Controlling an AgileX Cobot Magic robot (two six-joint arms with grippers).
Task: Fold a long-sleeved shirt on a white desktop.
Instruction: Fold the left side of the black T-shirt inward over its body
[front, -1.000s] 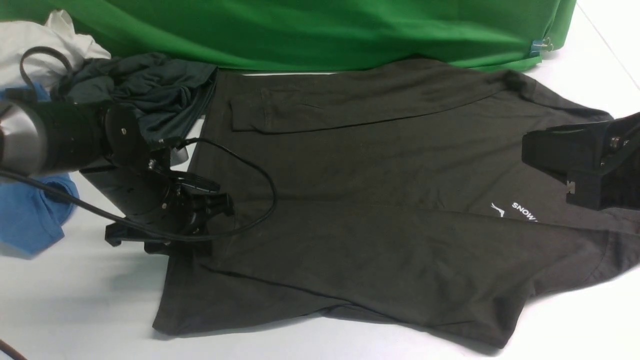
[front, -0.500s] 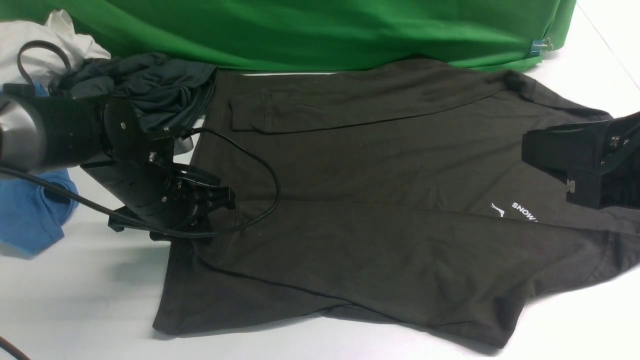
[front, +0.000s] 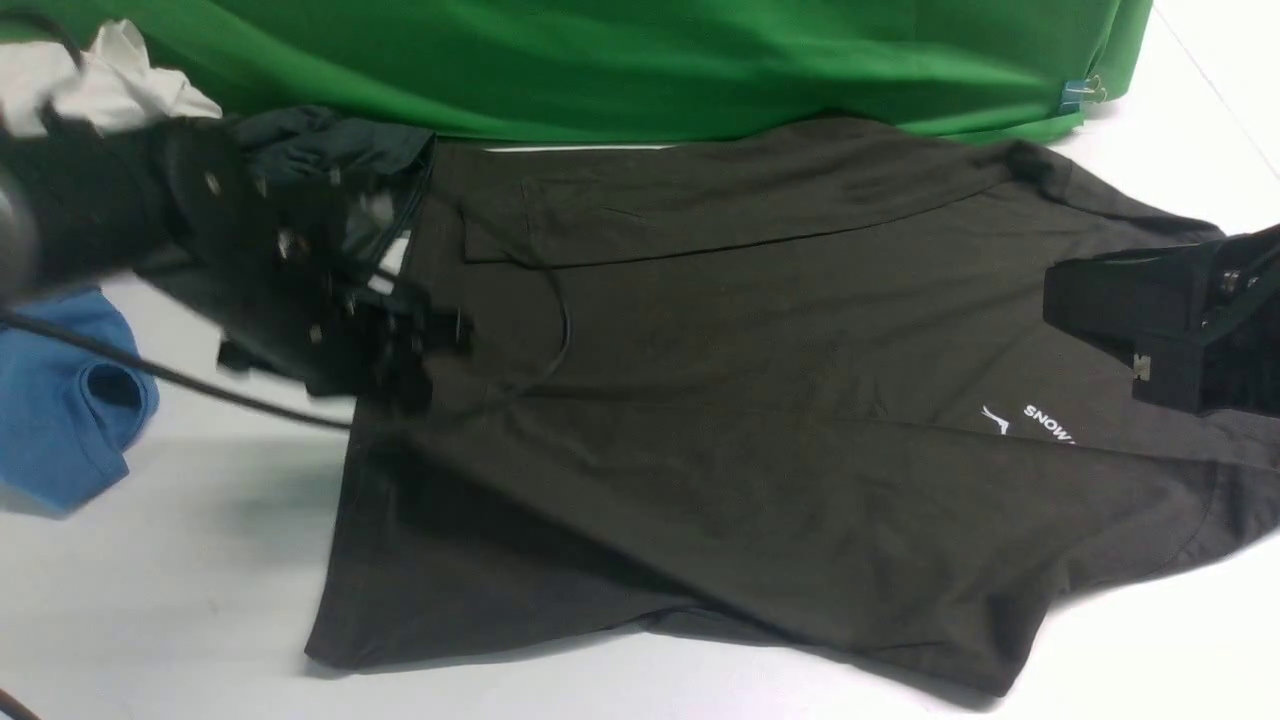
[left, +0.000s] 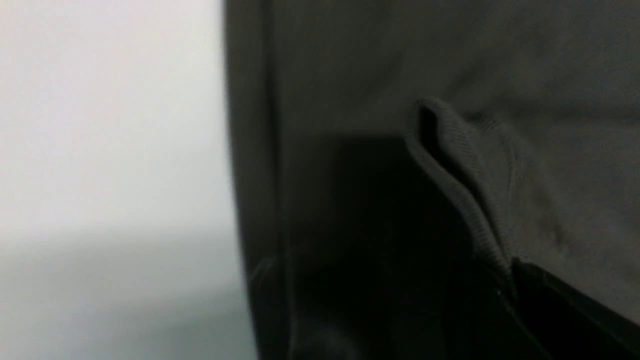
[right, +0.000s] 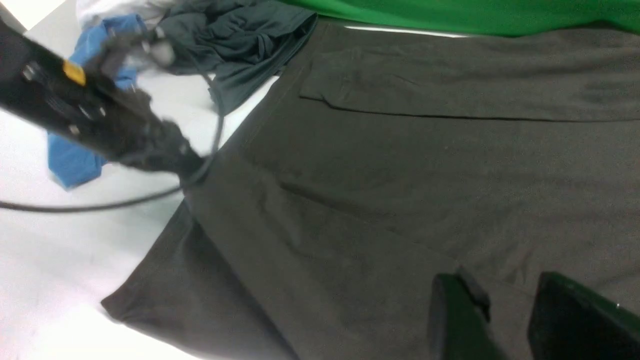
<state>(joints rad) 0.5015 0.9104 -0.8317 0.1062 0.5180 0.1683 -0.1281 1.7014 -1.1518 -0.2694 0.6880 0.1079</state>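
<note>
**Cuff end pinched by the left end effector**

The large dark olive-brown knit long-sleeved shirt (front: 760, 400) is spread flat on the smooth white worktop (front: 180, 580). Its long axis runs from the left end effector (front: 425, 350) across to the right end effector (right: 505, 305). The hem end lies at the left one, and the shoulder end with the small white chest print (front: 1045, 425) lies under the right one.

The left end effector is closed. In its wrist view a ribbed fold of the shirt is seen pinched and raised a little. The right end effector hangs above the shoulder part with its fingers (right: 452, 320) half apart, and nothing is seen held between them.

The left arm is judged to carry the coming fold, so the pinched edge would be brought across the long axis, toward the far side of the shirt.
</note>
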